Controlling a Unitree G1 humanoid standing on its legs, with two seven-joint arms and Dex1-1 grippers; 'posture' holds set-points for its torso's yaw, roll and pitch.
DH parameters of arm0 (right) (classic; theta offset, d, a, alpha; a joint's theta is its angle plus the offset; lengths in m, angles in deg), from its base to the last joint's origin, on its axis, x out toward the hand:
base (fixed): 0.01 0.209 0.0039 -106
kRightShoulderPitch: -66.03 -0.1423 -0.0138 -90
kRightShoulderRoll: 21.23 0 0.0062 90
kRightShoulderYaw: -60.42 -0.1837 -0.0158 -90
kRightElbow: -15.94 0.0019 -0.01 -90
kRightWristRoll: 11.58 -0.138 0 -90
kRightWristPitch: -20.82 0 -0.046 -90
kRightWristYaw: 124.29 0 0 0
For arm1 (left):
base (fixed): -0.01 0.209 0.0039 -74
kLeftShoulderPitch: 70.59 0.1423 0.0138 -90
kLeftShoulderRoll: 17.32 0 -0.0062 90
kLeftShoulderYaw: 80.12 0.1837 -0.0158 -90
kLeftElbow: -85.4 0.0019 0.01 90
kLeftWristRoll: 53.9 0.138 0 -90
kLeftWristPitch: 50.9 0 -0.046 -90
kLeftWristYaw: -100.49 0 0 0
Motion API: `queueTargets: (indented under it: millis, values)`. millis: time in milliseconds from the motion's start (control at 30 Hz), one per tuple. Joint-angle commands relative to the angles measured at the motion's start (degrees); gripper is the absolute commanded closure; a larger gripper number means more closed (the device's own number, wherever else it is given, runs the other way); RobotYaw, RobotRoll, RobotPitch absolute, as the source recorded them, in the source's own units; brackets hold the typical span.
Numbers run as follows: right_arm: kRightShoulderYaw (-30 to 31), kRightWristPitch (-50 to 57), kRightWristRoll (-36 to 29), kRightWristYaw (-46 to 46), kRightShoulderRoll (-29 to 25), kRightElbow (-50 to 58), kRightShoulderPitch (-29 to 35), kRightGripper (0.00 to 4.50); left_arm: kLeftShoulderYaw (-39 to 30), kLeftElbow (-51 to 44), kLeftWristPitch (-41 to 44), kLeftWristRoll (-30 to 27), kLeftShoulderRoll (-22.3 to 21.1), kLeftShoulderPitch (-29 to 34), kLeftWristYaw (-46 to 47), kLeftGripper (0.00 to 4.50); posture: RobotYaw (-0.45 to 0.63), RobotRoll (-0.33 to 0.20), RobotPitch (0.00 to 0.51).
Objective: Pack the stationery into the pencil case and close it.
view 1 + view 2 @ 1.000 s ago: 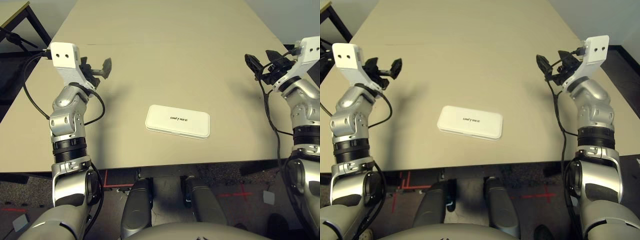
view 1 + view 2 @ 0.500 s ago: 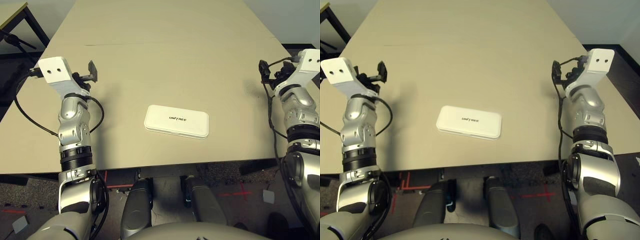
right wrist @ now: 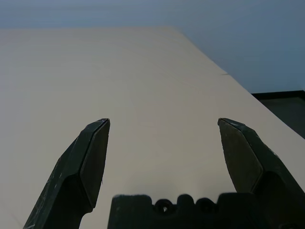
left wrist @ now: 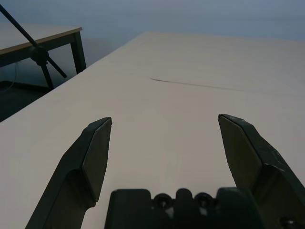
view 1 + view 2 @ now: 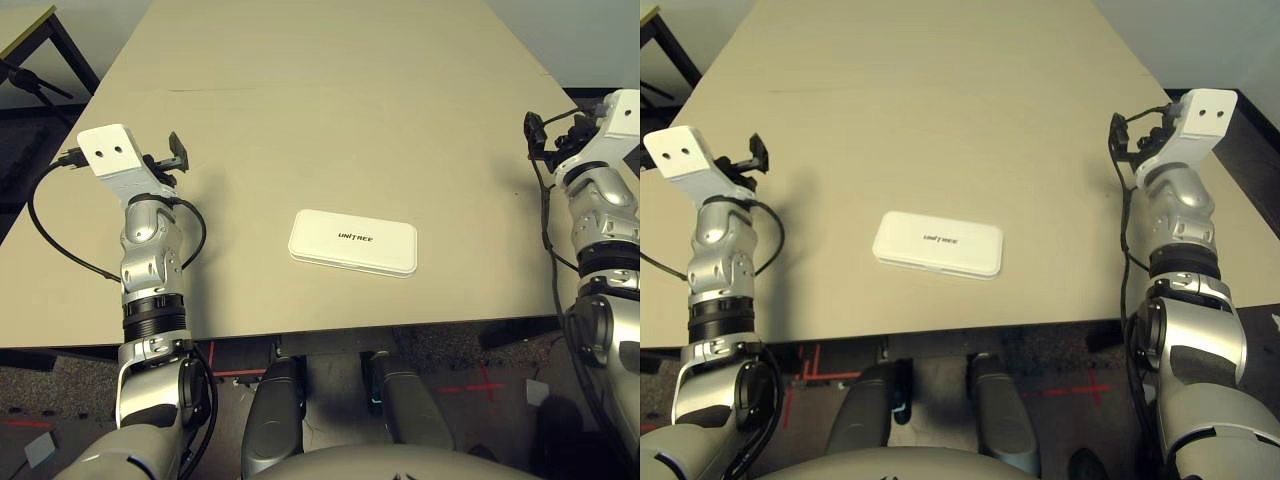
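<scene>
The pencil case (image 5: 353,242), a flat white box with dark lettering on its lid, lies closed in the middle of the beige table (image 5: 330,90), near the front edge. The stationery is out of view. My left gripper (image 5: 176,155) hovers over the table's left side, well left of the case and pointing away from it. In the left wrist view its fingers (image 4: 97,148) stand wide apart with bare tabletop between them. My right gripper (image 5: 536,136) hangs at the table's right edge, far from the case. It is open too, its fingers (image 3: 95,152) with nothing between them.
A second table on black legs (image 4: 43,55) stands beyond the left edge, with dark floor between. A thin seam (image 4: 190,85) crosses the tabletop far ahead. Dark floor lies past the right edge (image 5: 1250,110).
Both arms have drawn outward and back from the middle: the left gripper moved left and nearer, the right gripper moved right to the table's edge. The case has stayed put.
</scene>
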Motion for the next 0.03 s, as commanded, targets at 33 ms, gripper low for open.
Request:
queueTargets:
  millis: [33]
  values:
    - [0.3,0.37,0.49,-0.05,1.09,0.08,1.05,0.0,0.39,-0.24,-0.26,-0.24,-0.22,0.9,-0.07,0.01,-0.07,0.0,0.157]
